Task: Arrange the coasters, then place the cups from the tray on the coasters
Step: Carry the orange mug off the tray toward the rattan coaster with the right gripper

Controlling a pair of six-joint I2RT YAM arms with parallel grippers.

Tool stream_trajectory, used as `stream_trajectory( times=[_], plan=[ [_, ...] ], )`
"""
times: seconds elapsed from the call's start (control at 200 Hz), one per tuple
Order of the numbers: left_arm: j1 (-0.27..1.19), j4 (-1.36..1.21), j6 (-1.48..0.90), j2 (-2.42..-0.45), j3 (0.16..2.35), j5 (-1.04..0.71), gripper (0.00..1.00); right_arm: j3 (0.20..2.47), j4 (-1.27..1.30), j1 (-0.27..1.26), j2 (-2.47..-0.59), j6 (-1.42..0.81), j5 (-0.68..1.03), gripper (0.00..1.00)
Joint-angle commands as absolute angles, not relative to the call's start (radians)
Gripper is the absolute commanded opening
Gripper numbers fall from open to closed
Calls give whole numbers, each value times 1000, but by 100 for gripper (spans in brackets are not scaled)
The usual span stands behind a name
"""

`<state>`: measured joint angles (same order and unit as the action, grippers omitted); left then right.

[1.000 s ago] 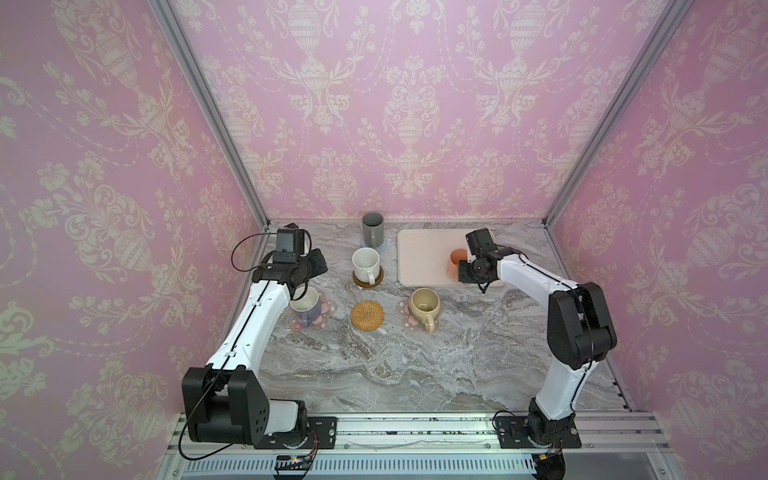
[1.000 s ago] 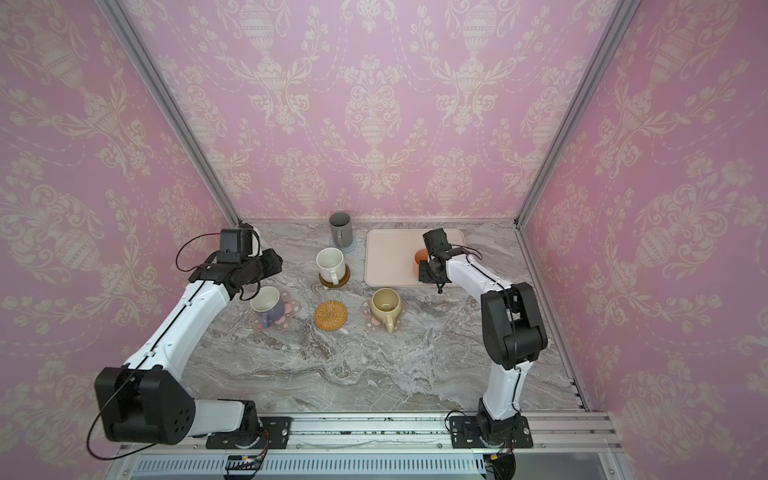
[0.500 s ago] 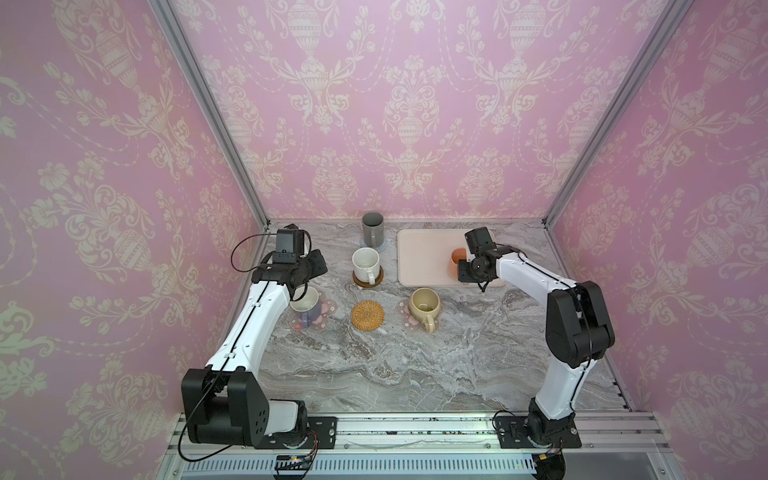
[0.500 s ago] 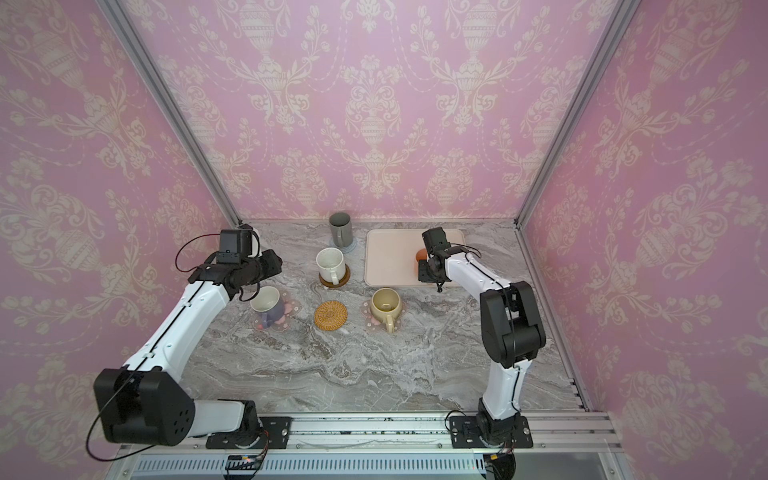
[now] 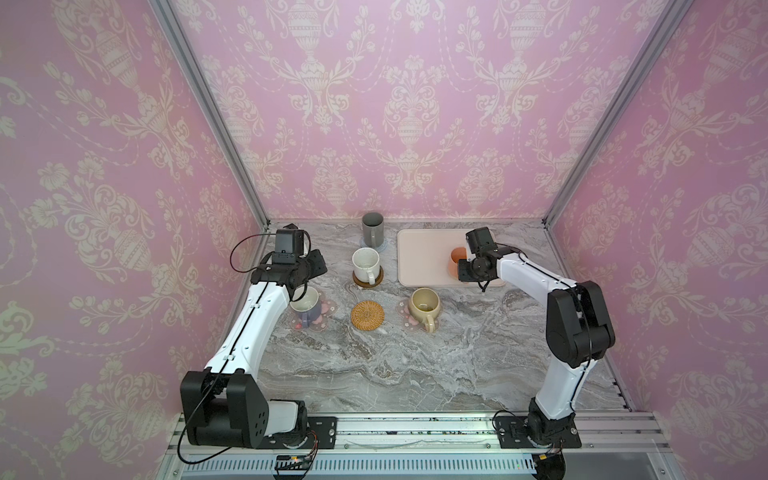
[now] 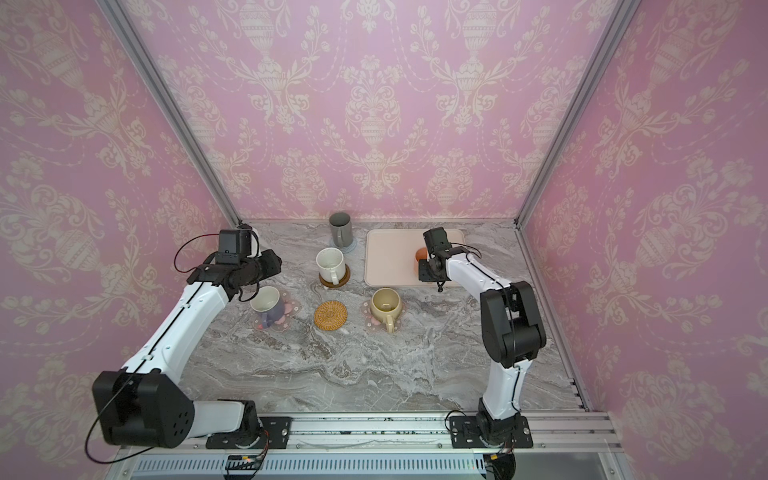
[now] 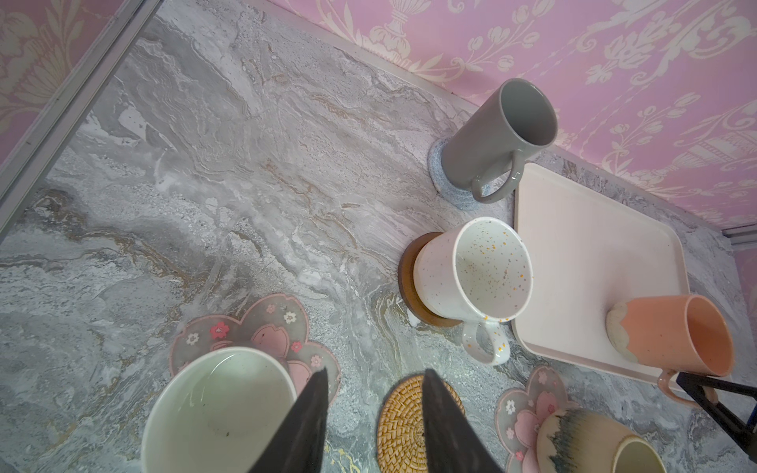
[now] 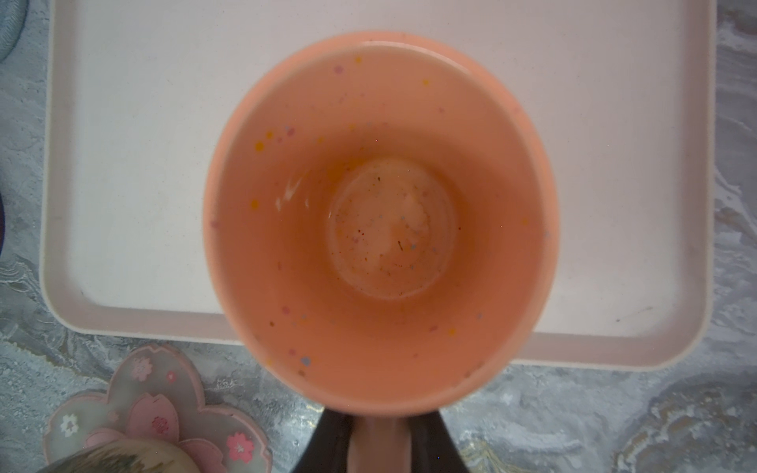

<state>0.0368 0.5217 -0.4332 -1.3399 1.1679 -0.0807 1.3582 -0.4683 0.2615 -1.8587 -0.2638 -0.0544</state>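
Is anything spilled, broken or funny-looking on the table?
Nothing is spilled, broken or tipped over. Only the rattan coaster is bare, because the peach mug is on the tray, with the right claw shut on its handle.

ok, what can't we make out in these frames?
- Right hand: only slivers show beside the handle of the peach cup in the right wrist view; its wrist hides it in both top views.
- Left hand: hidden under its wrist in both top views.
- Blue coaster: mostly under the grey cup, every view.
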Motion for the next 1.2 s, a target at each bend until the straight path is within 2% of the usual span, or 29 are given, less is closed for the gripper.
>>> stream_trajectory(
  times=[0.0,0.315,0.691,1.196],
  plan=[
    [44,551,-441,-1317,1157,-65,41,1331,-430,261,-1840,-264,-32,0],
    [45,553,-460,-1292,1141,-66,41,1329,-444,262,-1801,-253,-45,0],
    [46,569,-457,-1254,1125,-72,41,1293,-384,261,-1675,-273,-41,0],
    [46,579,-456,-1215,1094,-95,41,1304,-441,307,-1508,-294,-97,0]
  ],
)
